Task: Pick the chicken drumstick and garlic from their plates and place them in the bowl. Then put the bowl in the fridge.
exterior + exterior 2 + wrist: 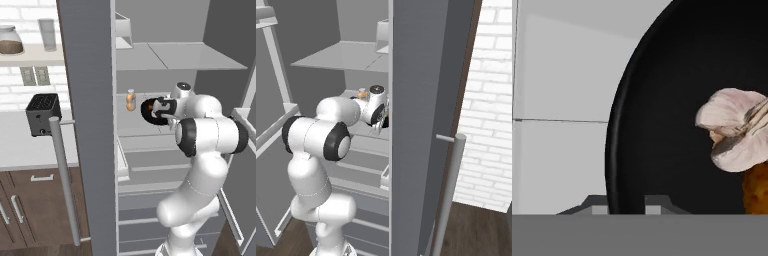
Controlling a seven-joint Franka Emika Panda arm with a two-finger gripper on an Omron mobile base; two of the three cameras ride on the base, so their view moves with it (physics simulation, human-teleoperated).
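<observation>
Here the bowl (662, 125) sits on a fridge (90, 125) shelf, its rim passing between the two fingertips of the gripper (626, 207), garlic (734, 127) and drumstick (757, 192) inside to the right. The jaws look nearly together about the rim; whether they grip or have just let go, I cannot tell.
</observation>
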